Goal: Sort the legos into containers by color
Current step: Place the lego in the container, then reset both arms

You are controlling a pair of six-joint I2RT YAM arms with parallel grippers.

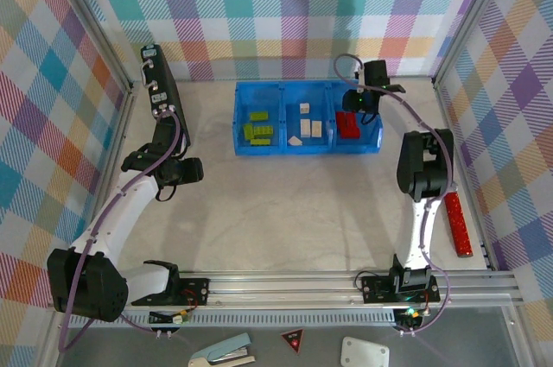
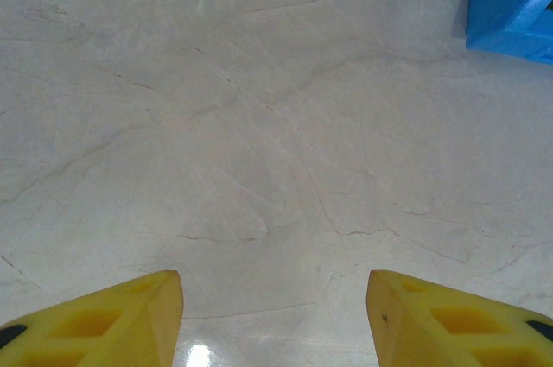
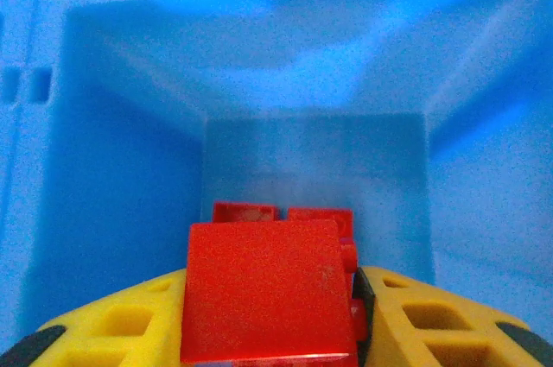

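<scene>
right wrist: right gripper point(image 3: 272, 337) clamped on a red brick point(image 3: 259, 285), broad face to camera, long axis unclear, above other red bricks point(image 3: 320, 216) in right-end compartment of blue tray point(image 3: 112, 168), which runs left-right; left gripper point(image 2: 275, 315) released, jaws apart over table point(image 2: 259, 125)

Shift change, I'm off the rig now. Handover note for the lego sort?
Left gripper: fingers open, empty, over bare table.
Right gripper: shut on a red brick, at the right compartment of the tray.
Done: green bricks in the left compartment, cream bricks in the middle, red bricks in the right.
Left: release the held brick there.
</scene>
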